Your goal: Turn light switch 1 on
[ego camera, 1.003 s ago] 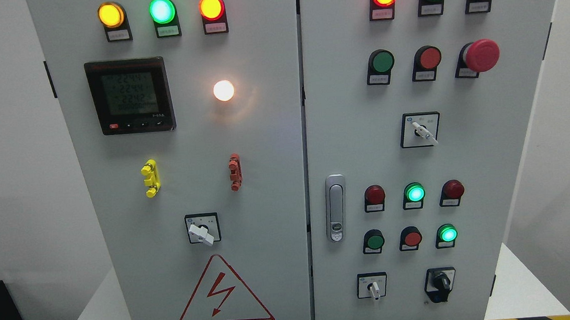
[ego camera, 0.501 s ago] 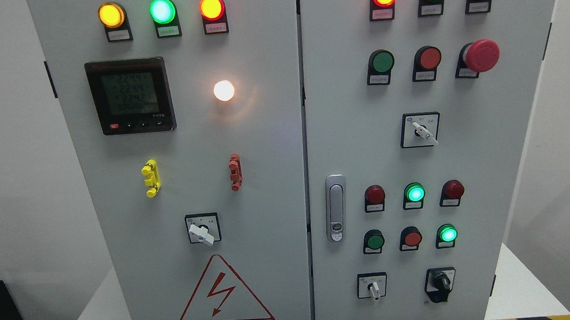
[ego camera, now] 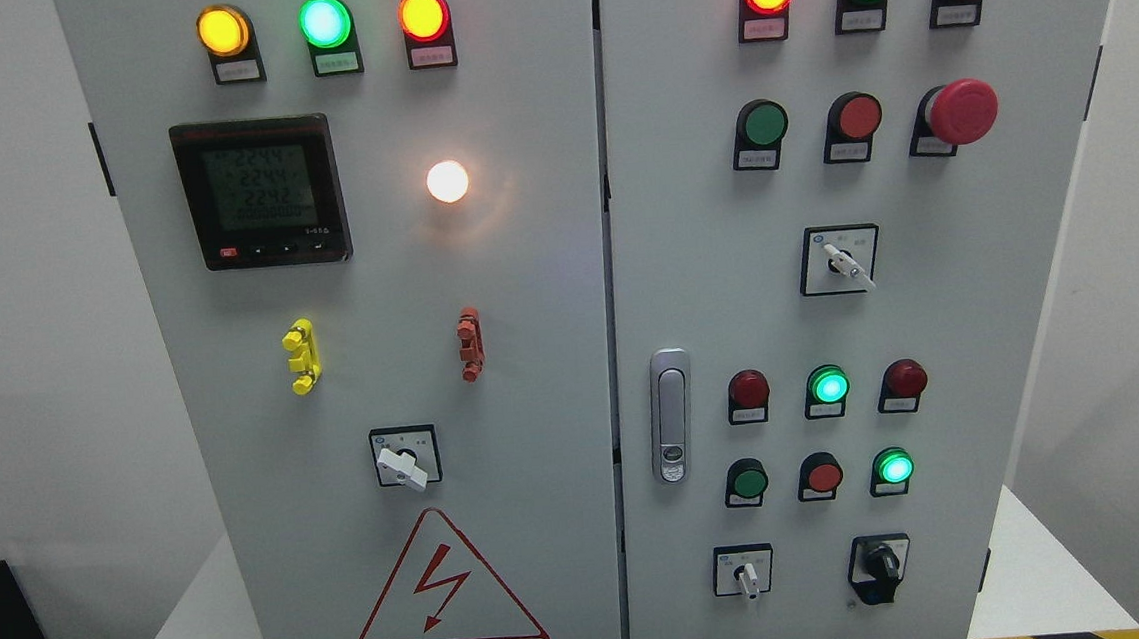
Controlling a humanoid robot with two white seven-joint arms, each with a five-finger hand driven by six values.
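A grey electrical cabinet [ego camera: 528, 292] with two doors fills the head view. On the left door a white round lamp [ego camera: 447, 181] glows, and below it sits a white rotary switch [ego camera: 403, 465] with its knob turned to the lower right. The right door carries another white rotary switch [ego camera: 847, 264], a small white selector [ego camera: 746, 577] and a black selector [ego camera: 882, 566] near the bottom. I cannot tell which one is switch 1. Neither of my hands nor any arm shows in the picture.
Lit yellow, green and red lamps [ego camera: 323, 21] line the top. A digital meter [ego camera: 261, 192], a red mushroom stop button [ego camera: 961, 111], green and red push buttons [ego camera: 763, 123], a metal door handle [ego camera: 671, 415] and a warning triangle [ego camera: 445, 594] are on the doors.
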